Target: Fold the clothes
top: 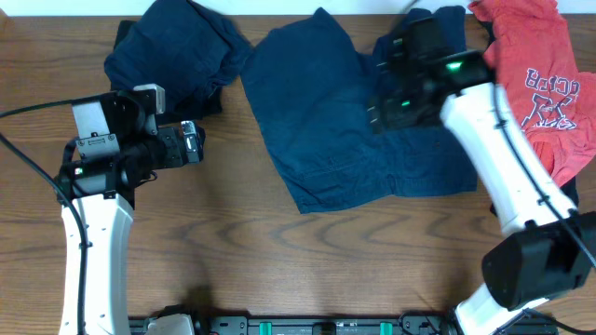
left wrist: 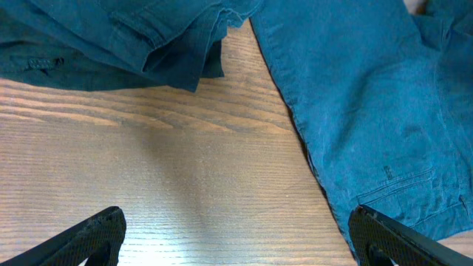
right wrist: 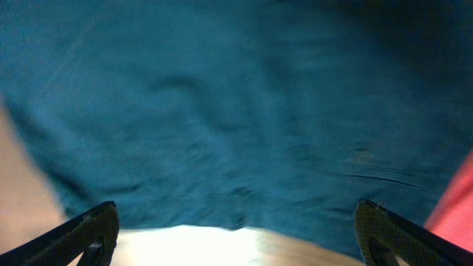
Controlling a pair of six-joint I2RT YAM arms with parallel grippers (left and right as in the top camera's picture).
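Wood-grain table shows between the left gripper's wide-spread, empty fingers; navy shorts lie ahead to their right, a crumpled navy garment ahead-left. The right gripper gapes wide, empty, over the shorts, red T-shirt just past its right finger

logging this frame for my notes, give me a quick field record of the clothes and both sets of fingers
flat shorts: navy, spread out at centre
crumpled garment: navy, bunched at far left
t-shirt: red, printed lettering, far right
left fingers: open, empty, over bare table
right fingers: open, empty, above flat shorts
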